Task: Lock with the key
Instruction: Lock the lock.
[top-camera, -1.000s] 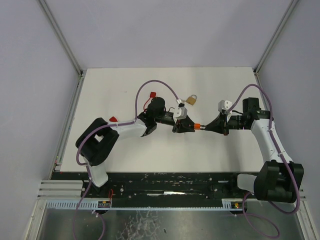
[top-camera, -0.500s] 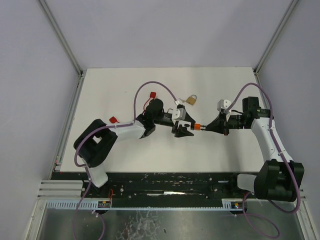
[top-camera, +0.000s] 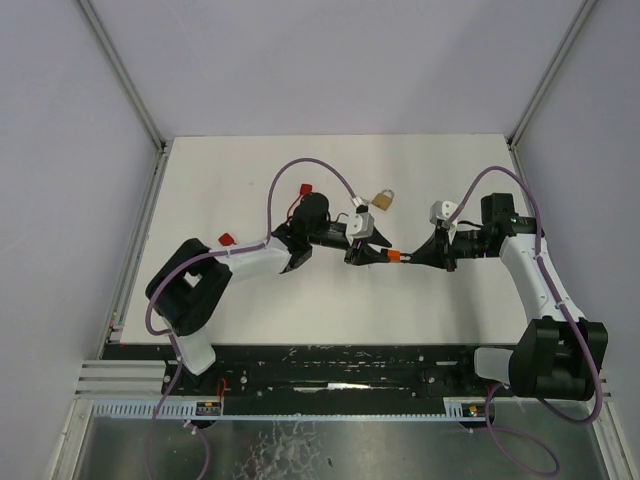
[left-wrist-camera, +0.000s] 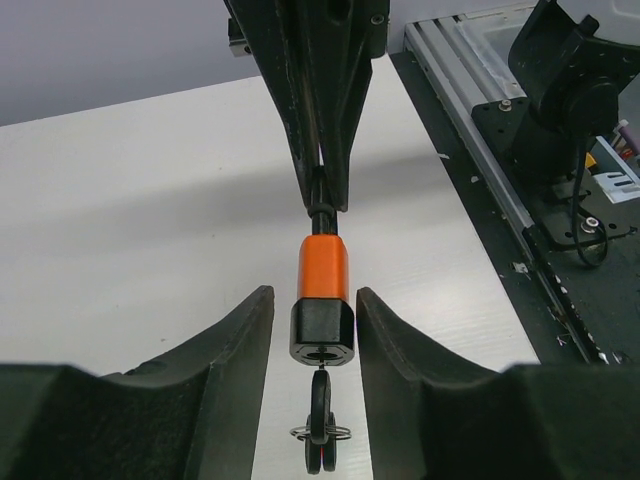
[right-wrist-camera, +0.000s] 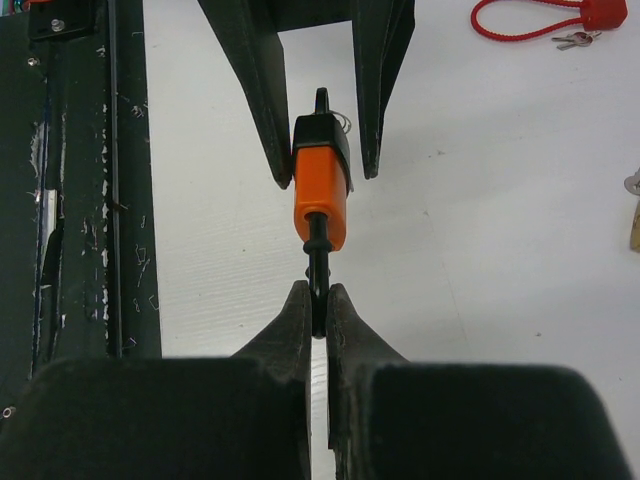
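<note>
right gripper (right-wrist-camera: 317, 293) pinches lock (left-wrist-camera: 322, 290) by shackle | left gripper (left-wrist-camera: 314, 302) straddles lock, jaws apart | we should back onto key (left-wrist-camera: 320, 440), pinch flat, twist squarely

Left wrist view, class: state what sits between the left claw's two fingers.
The orange lock, with a key in its black end. The left wrist view shows this plainly.

- A white tabletop (top-camera: 250, 180) fills the middle, evenly lit.
- Pale lilac-grey walls (top-camera: 330, 60) enclose it on three sides, with metal corner rails (top-camera: 121, 70).
- A black mounting strip (top-camera: 350, 365) and a scuffed metal sheet (top-camera: 330, 455) run along the near edge.
</note>
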